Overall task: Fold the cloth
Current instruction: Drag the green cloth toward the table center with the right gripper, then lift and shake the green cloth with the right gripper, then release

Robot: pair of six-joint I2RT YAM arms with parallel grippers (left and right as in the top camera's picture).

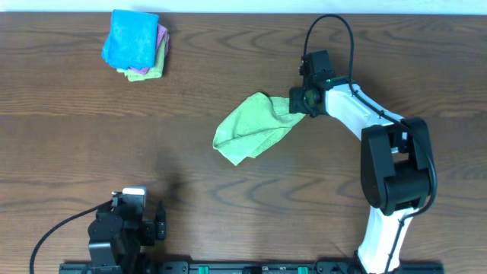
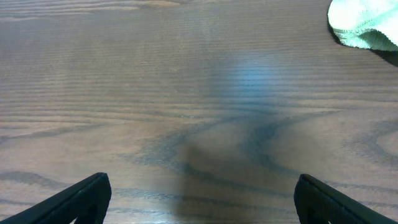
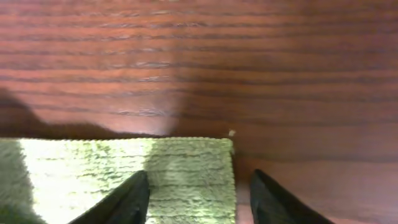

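I think my job right now is to grab one corner of the cloth (image 1: pixel 255 125) so I can pull it flat before I fold it. The pile of folded cloths (image 1: pixel 135 44) sits far off in the left back corner, and I should leave it alone. The cloth lies in a messy lump near the middle of the surface (image 1: pixel 228 205), a bit to the right. Its left part is all bunched up, so folding it like this would go crooked.

The good corner is on the right, under my right hand (image 3: pixel 199 175). The cloth's edge ends between my two fingers (image 3: pixel 134 199). I should go straight down and pinch only that one layer close to the corner, then pull slowly so it opens out.

My left hand (image 2: pixel 203 180) is wide open and holds nothing. That arm is tucked low at the near left edge, well apart from the cloth. My right arm is stretched out from the near right side and bends left. Its hand points down at the cloth's right corner, fingers partly apart, not pinching yet.
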